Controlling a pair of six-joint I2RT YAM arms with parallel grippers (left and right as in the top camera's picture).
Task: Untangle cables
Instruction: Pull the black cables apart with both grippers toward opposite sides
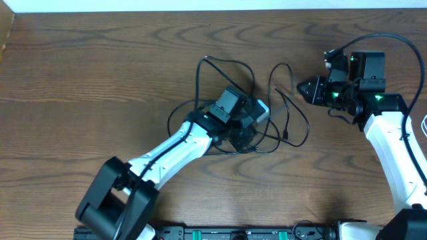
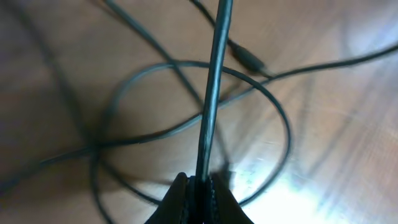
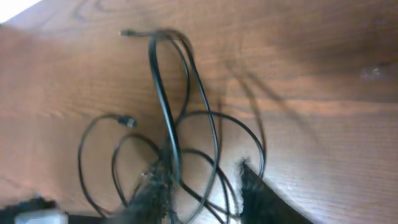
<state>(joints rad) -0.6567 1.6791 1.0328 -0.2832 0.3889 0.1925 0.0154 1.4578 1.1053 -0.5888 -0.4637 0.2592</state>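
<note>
Several thin black cables [image 1: 283, 113] lie in overlapping loops on the wooden table [image 1: 100, 80] near its middle. My left gripper [image 1: 245, 131] sits low over the tangle's left part. In the left wrist view it [image 2: 202, 185] is shut on one black cable [image 2: 211, 93] that runs straight up between the jaws, with other loops and a plug end [image 2: 249, 60] behind it. My right gripper [image 1: 301, 87] hovers at the tangle's upper right. In the right wrist view it [image 3: 202, 183] is open, and the loops [image 3: 168, 106] and a plug [image 3: 127, 121] show between and beyond its fingers.
A thin white cord [image 1: 424, 123] shows at the table's right edge beside the right arm. The far table edge runs along the top, and the arm bases stand along the near edge.
</note>
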